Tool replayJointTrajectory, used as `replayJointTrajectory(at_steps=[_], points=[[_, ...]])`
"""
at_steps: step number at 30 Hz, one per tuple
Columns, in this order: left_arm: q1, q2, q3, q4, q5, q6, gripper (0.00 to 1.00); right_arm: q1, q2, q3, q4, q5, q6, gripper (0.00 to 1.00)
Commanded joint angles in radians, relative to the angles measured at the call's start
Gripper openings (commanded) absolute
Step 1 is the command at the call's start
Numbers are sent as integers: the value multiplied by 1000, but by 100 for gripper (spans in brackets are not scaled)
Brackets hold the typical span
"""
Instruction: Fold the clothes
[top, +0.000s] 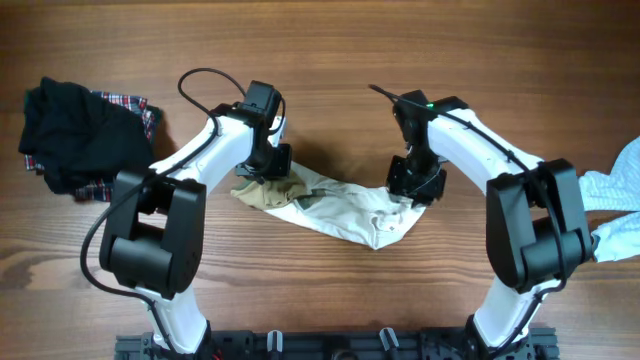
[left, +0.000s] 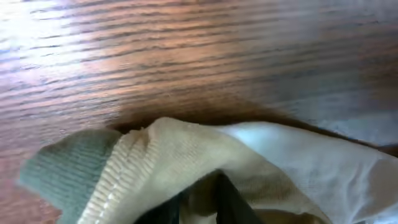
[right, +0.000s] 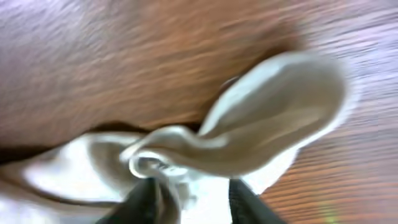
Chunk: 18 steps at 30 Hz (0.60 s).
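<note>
Mia: White cloth with tan ends, that is the T-shirt (top: 340, 212). It lies bunched up between the two grippers on the wooden table (top: 330, 50).
Ben: Where is the left gripper (top: 270, 172)?
Mia: Right on top of the tan sleeve (left: 180, 168). The sleeve is heaped over its dark fingers (left: 231, 202), and a green cuff (left: 68, 168) sticks out to one side.
Ben: Is it pinching the sleeve?
Mia: I cannot tell. Cloth covers most of the fingers.
Ben: And the right gripper (top: 415, 188)?
Mia: It sits on the other end of the shirt. Its wrist camera shows its two fingers (right: 146, 200) a bit apart, with white cloth between them. A fat fold (right: 273, 118) curls up just past the tips. That picture is blurry, so I cannot tell if it squeezes the cloth or only touches it.
Ben: What about the other clothes?
Mia: A black piece (top: 70, 135) lies in a heap well away from the left gripper, out past that arm. A red-plaid piece (top: 135, 105) peeks out from under it. A pale-blue piece (top: 620, 190) lies well away from the right gripper, at the table's edge beyond the right arm.
Ben: Do they touch the shirt?
Mia: No, both heaps lie well apart from it.
</note>
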Motion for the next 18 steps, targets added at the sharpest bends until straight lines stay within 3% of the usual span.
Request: replayJointTrajectory(at_steps=[1, 5, 10, 12, 13, 16, 18], points=[[61, 29, -8, -15, -75, -131, 19, 2, -24, -6, 13, 127, -13, 29], [105, 29, -8, -43, -75, -223, 19, 1, -24, -6, 75, 146, -4, 23], [107, 29, -8, -56, -44, -347, 24, -36, -24, -6, 217, 322, -22, 23], [107, 29, -8, -56, -13, -349, 30, -85, -24, 3, 251, 304, -80, 23], [106, 29, -8, -56, -7, -345, 32, -104, -24, 26, 237, 206, -158, 20], [106, 29, -8, -56, -5, -336, 32, -114, -68, 81, 179, -2, -196, 29], [106, 3, -5, -57, 31, -266, 32, -114, -135, 81, 179, -16, -197, 50]])
